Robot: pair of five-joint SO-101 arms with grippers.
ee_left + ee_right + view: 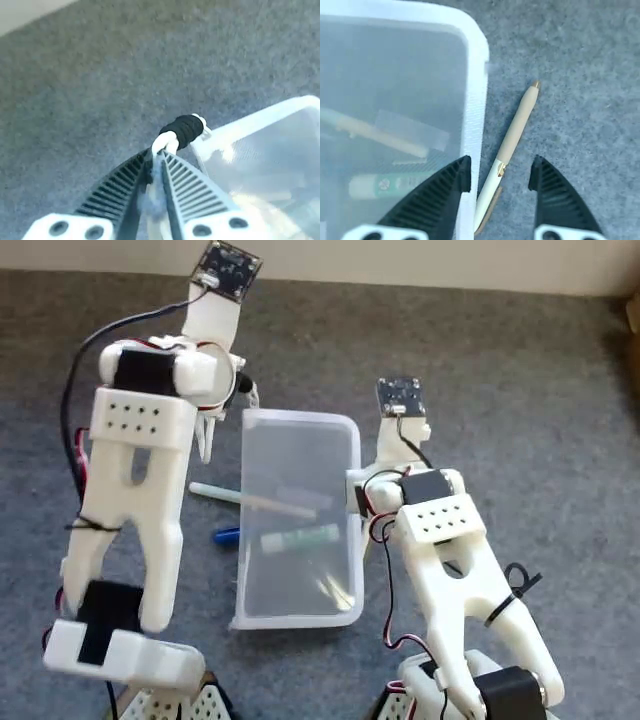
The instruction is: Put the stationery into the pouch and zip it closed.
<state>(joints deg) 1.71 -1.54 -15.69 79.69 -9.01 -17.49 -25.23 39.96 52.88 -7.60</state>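
Observation:
A translucent pouch (pixel 298 530) lies flat between the two arms. Through it I see a green glue stick (pixel 300 538) and a beige pen (pixel 285 507). My left gripper (pixel 159 156) is at the pouch's far left corner, shut on the black-wrapped zipper pull (pixel 182 131). My right gripper (pixel 500 167) stands open beside the pouch's right edge (pixel 475 100). A second beige pen (pixel 512 137) lies on the carpet between its fingers, outside the pouch. A pale green pen (pixel 212 491) and a blue pen (pixel 226 535) stick out on the pouch's left side.
Grey carpet (pixel 520 390) covers the whole work area, with free room to the far right and behind the pouch. The left arm's white body (pixel 135 470) hangs over the carpet left of the pouch.

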